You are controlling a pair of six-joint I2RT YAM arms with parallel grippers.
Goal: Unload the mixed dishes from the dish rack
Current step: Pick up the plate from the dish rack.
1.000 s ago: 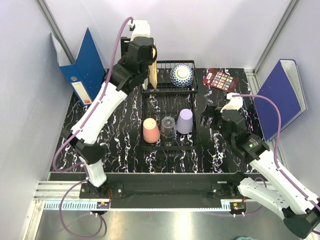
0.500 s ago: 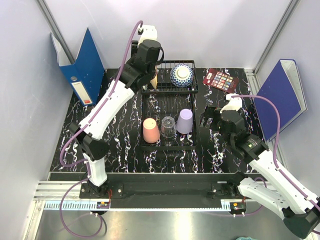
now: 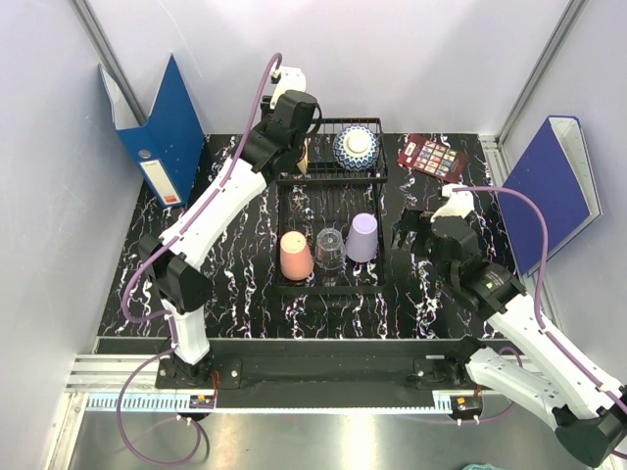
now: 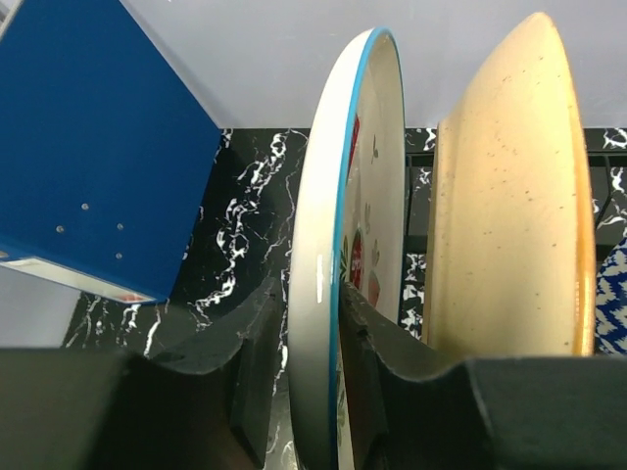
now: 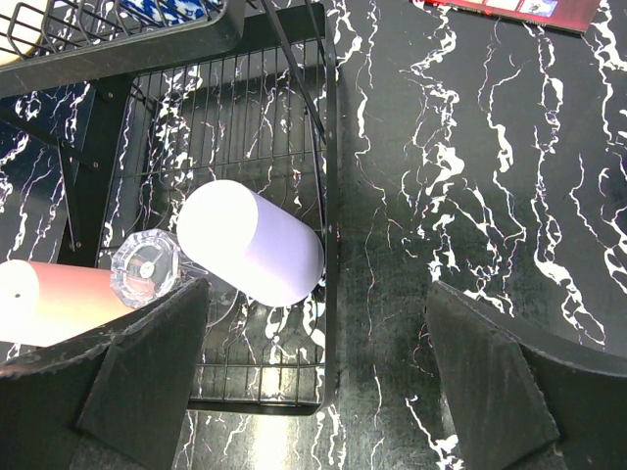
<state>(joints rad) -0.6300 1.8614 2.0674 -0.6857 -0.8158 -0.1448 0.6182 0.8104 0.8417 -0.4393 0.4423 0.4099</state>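
Observation:
The black wire dish rack (image 3: pixel 384 235) holds a salmon-pink cup (image 3: pixel 296 256), a clear glass cup (image 3: pixel 329 249) and a lavender cup (image 3: pixel 361 237) upside down on its flat part. A blue-and-white bowl (image 3: pixel 356 147) sits in the raised back section. Two plates stand on edge at the back left: a white blue-rimmed plate (image 4: pixel 323 245) and a cream plate (image 4: pixel 509 215). My left gripper (image 4: pixel 312 323) is shut on the white plate's rim. My right gripper (image 5: pixel 313 294) hangs open above the rack's right edge (image 5: pixel 331 196), just right of the lavender cup (image 5: pixel 250 242).
A blue binder (image 3: pixel 162 127) leans at the back left, close beside the plates (image 4: pixel 98 166). Another blue binder (image 3: pixel 549 186) stands at the right. A dark red palette (image 3: pixel 431 155) lies at the back right, on the black marbled tabletop.
The left arm has come down onto the plates, and its jaws have narrowed round the white plate's rim. The right arm has barely moved.

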